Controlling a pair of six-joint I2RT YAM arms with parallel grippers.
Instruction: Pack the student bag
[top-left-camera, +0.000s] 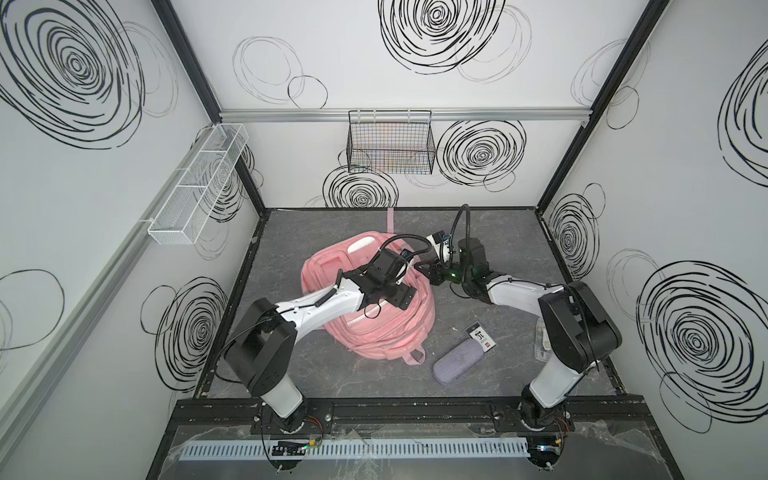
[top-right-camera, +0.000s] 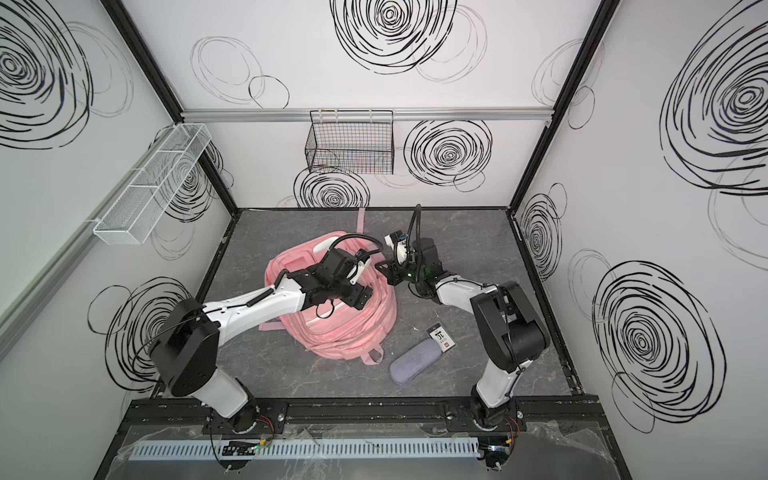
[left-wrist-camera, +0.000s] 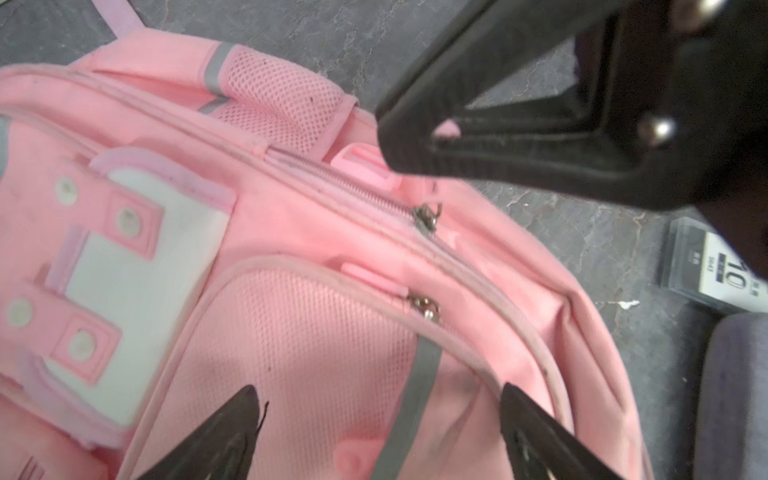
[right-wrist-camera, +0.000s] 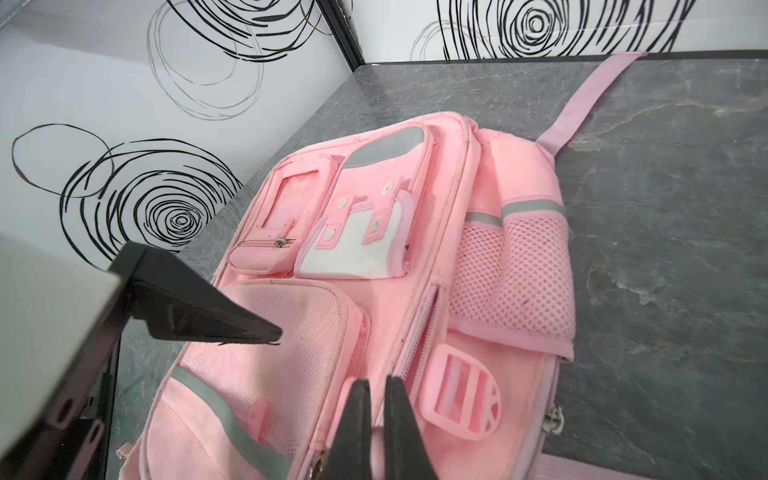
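Left wrist view: my left gripper (left-wrist-camera: 378, 392) stands wide open, its two fingertips spread above the mesh front pocket of the student bag (left-wrist-camera: 291, 232), and it holds nothing
Right wrist view: my right gripper (right-wrist-camera: 377, 382) is clenched, tips pressed together at the bag's zip seam just beside the pink buckle (right-wrist-camera: 457, 399); I cannot tell whether a pull tab is pinched between them
Bag position: in both top views it lies flat with its front pockets up on the grey table (top-left-camera: 332, 232), beneath my left gripper, with my right gripper at its right edge
Counts: one bag; one grey-lilac pouch (top-left-camera: 459, 363) in front of the bag and to its right, apart from it; one small labelled pack (top-left-camera: 482, 338) just beside the pouch; two metal zip sliders (left-wrist-camera: 426, 216) in the left wrist view; on the walls one white basket (top-left-camera: 199, 183) and one black basket (top-left-camera: 390, 143)
Left arm: it rises from the front-left base, the forearm reaching forward and inward over the bag, wrist bent down
Right arm: it rises from the front-right base with the elbow high, the forearm stretched leftward and low toward the bag
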